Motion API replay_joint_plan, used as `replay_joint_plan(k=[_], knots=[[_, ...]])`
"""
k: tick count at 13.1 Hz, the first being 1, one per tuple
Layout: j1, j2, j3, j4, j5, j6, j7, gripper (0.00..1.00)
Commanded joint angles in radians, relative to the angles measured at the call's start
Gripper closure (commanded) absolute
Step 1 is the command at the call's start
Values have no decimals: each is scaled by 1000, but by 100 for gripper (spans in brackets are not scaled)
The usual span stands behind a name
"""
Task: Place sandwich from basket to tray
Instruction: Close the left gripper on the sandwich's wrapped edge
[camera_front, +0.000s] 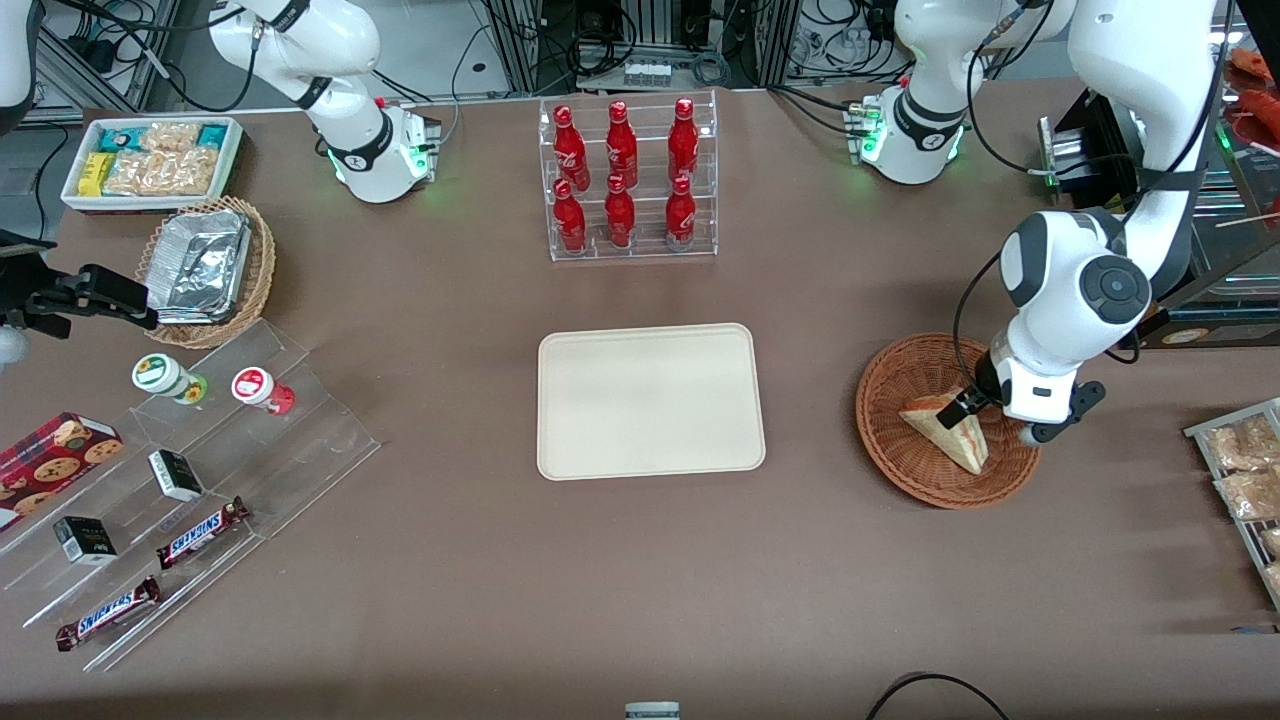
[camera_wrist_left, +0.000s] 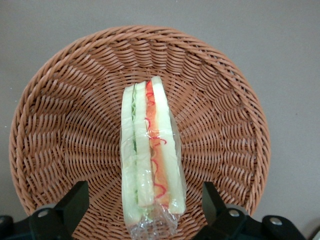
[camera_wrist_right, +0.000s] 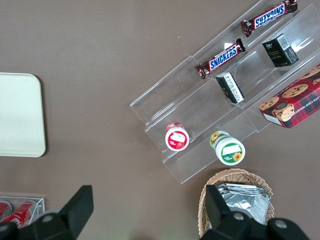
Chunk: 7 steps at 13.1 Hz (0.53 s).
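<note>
Left arm's gripper (camera_wrist_left: 145, 210) hung low over round reddish-brown wicker basket (camera_front: 905, 455), fingers (camera_wrist_left: 75, 200) spread wide either side of wrapped triangular sandwich (camera_wrist_left: 150, 155), pale bread with red-green filling; nothing gripped. Sandwich lay in basket. Cream rectangular tray (camera_front: 650, 400) sat well apart, toward table middle.

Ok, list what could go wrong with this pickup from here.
The open end effector straddles the clear-wrapped triangular sandwich standing on edge in the round reddish-brown wicker basket.

1. The fingers may squash the soft bread.
2. The slippery wrap might slide free on the way to the cream rectangular tray.
</note>
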Motion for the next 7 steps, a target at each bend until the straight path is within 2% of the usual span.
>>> replay_joint_plan(k=[1,4,7], knots=[[-5,13,-2,2,6,15,-24,0],[-5,33,-7,2,4,15,-26,1],[-5,44,-13,5,6,16,-38,8]])
